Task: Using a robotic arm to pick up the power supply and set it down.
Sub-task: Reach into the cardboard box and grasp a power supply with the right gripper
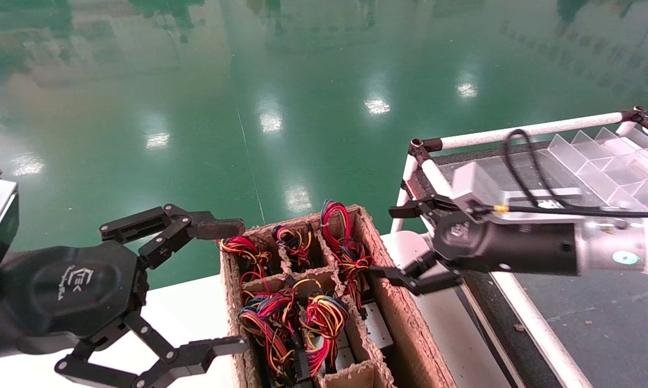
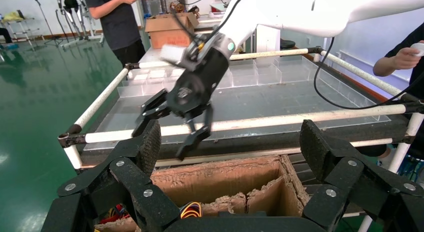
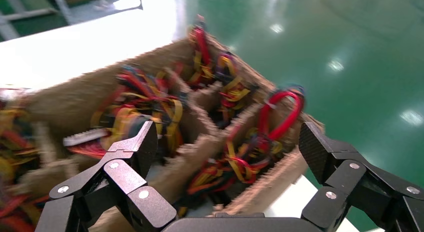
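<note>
The left gripper (image 1: 232,285) is black with jointed fingers, spread wide and holding nothing, just beside the rough brown cardboard box (image 1: 410,334). The box has small pockets full of curly wires. The power supply (image 1: 341,237) sits in the far right pocket, its tall red loop sticking up. The right gripper (image 1: 397,242) hangs wide open and empty next to that pocket. Only the left wrist view shows people standing behind the white pipe cart (image 2: 260,123)

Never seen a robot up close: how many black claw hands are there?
2. The left gripper hangs open left of the cardboard box; the right gripper is open at its right side.
</note>
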